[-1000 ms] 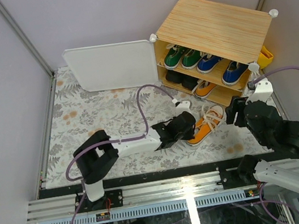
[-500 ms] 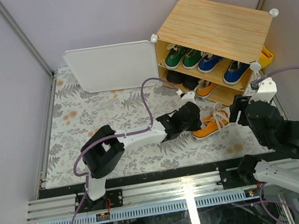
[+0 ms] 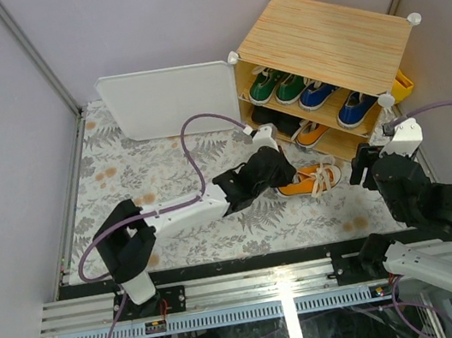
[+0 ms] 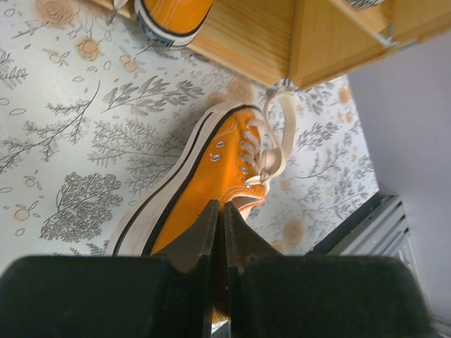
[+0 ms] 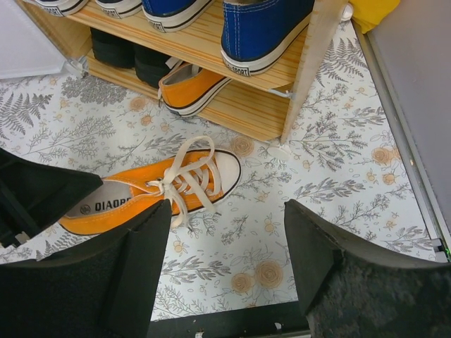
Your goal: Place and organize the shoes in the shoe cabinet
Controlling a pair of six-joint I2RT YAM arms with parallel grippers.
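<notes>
My left gripper [image 3: 278,176] [image 4: 220,208] is shut on the heel collar of an orange shoe [image 3: 310,179] [image 4: 211,169] [image 5: 141,193], which hangs above the floral mat just in front of the shoe cabinet [image 3: 322,40], toe to the right. The cabinet's upper shelf holds green shoes [image 3: 277,87] and blue shoes [image 3: 335,102] [image 5: 261,32]. Black shoes [image 3: 275,122] [image 5: 130,56] and the other orange shoe [image 3: 311,133] [image 5: 194,88] [image 4: 173,14] stand on the lower shelf. My right gripper [image 3: 371,166] [image 5: 227,211] hovers open above the mat, right of the shoe's toe, holding nothing.
The cabinet's white door [image 3: 167,101] stands swung open to the left. A yellow object [image 3: 402,87] sits behind the cabinet's right side. Grey walls close in both sides, and a black rail [image 3: 225,266] runs along the mat's near edge.
My left gripper has drawn the orange shoe back and up toward the cabinet and turned its toe to the right. The right gripper barely shifted and opened slightly.
</notes>
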